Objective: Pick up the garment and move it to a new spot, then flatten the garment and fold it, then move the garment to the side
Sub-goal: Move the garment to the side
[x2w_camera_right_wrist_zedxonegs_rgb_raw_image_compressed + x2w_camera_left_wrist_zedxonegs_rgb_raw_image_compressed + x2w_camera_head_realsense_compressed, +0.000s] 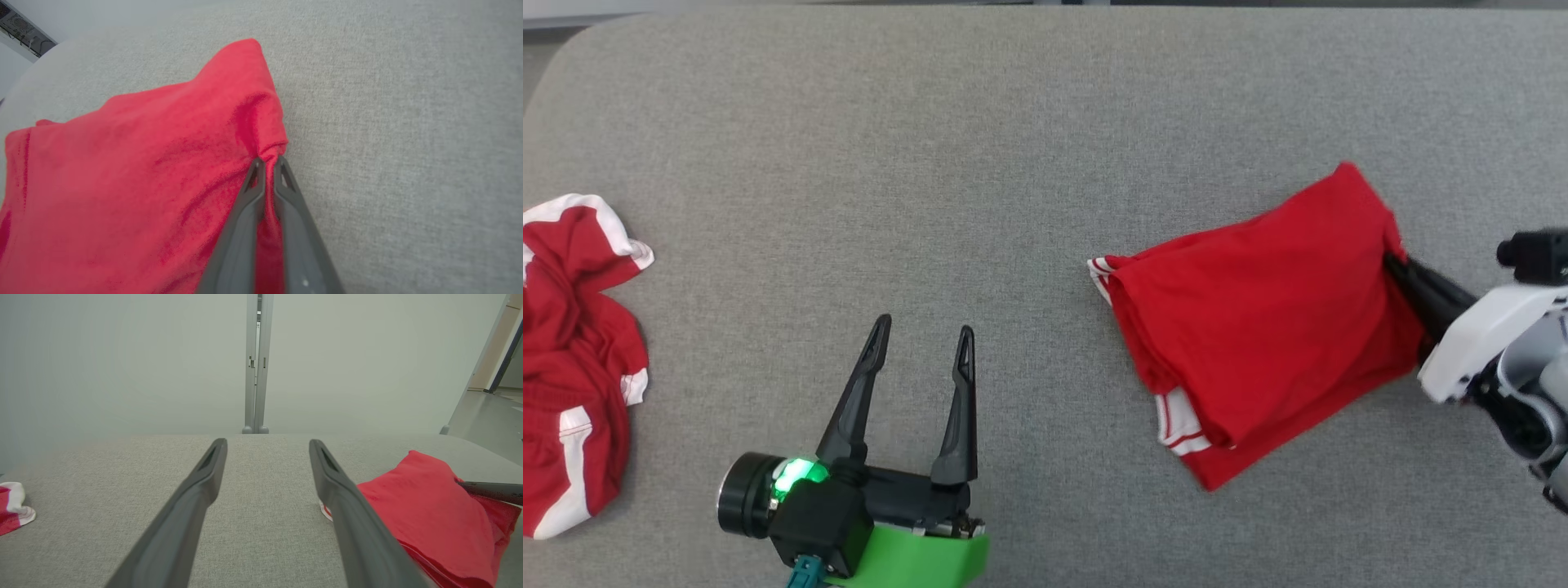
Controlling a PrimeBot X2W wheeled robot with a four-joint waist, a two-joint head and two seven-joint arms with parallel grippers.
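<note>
Red cloth with white trim, the crumpled garment (572, 359), lies in a loose heap at the far left edge of the grey padded surface (1013, 163). It is well apart from the work and looks set aside rather than in play. Right of it, the left gripper (923, 331) sits over bare padding with its fingers spread wide and nothing between them. It seems parked there to keep out of the way, since the step in hand needs only one arm. Farther right lies the folded garment (1258, 327), a compact red packet with white-striped hems showing at its left and lower edges. The folding appears done. At its right edge the right gripper (267, 162) is pinched tight on a pleat of the red fabric, low against the padding. Gripping the edge rather than the middle probably lets the stack be dragged sideways without the layers spilling open.
</note>
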